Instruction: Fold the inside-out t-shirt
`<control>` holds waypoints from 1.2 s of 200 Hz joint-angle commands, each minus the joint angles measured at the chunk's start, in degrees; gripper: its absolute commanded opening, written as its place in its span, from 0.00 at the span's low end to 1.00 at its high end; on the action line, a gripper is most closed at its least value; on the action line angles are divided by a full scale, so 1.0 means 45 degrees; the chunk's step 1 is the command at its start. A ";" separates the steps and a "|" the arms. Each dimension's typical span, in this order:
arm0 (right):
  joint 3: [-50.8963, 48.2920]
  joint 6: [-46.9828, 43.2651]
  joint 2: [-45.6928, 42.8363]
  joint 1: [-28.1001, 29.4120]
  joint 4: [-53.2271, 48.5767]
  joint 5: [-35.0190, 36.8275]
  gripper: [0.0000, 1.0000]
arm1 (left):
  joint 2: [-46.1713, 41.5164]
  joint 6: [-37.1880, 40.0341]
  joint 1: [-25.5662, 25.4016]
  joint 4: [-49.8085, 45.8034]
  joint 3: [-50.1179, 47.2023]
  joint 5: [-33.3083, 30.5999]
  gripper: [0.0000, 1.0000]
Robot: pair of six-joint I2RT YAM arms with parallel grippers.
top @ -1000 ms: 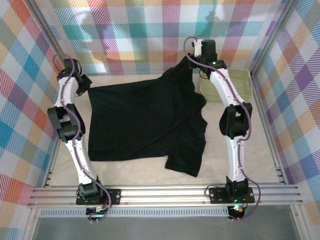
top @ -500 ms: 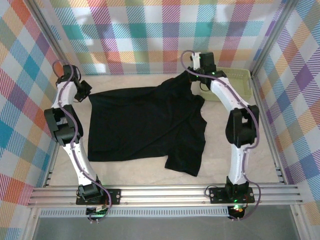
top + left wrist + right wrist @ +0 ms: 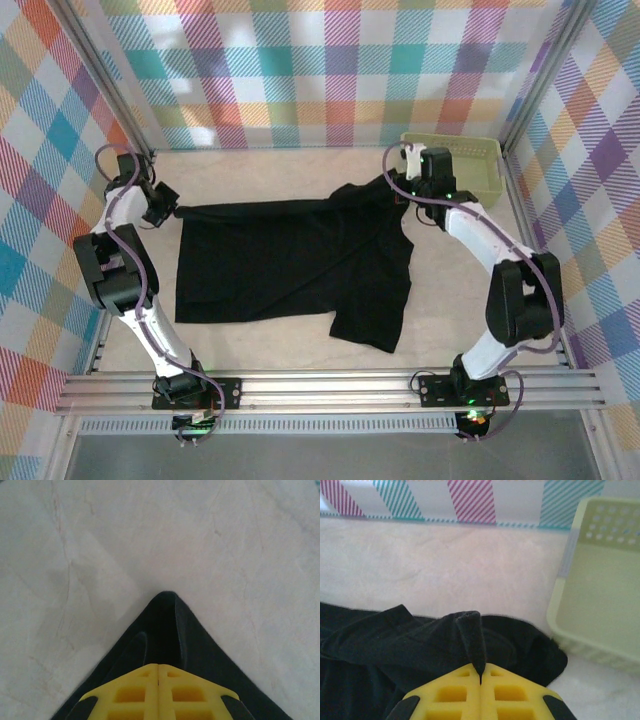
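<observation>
The black t-shirt (image 3: 290,265) lies spread over the middle of the table, its far edge stretched between my two grippers. My left gripper (image 3: 170,208) is shut on the shirt's far left corner (image 3: 167,630), low over the tabletop. My right gripper (image 3: 400,190) is shut on a pinched fold of the shirt (image 3: 472,635) at the far right, just in front of the basket. A sleeve or loose flap (image 3: 375,325) hangs out toward the near right.
A pale green plastic basket (image 3: 480,165) stands at the far right corner, close to my right wrist; its wall (image 3: 600,590) is right of the held fold. Checked walls ring the table. An aluminium rail (image 3: 330,385) runs along the near edge.
Both grippers have lowered toward the table with the shirt's far edge. The left moved nearer, the right swung right and nearer; the raised cloth now lies flatter.
</observation>
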 commanded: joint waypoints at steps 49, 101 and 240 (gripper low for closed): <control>-0.3337 0.2500 -0.1491 -0.0020 0.1405 -0.1368 0.00 | -0.0817 -0.0587 0.0288 0.0545 -0.2080 -0.0860 0.00; -0.5120 0.3417 -0.1932 0.0280 0.1572 -0.1582 0.00 | -0.1022 -0.0888 0.0354 0.0425 -0.2879 -0.1157 0.08; -0.2002 0.2801 -0.2831 0.0730 -0.1959 0.0238 0.54 | -0.3134 -0.0463 -0.2113 -0.0229 -0.1709 -0.1176 0.52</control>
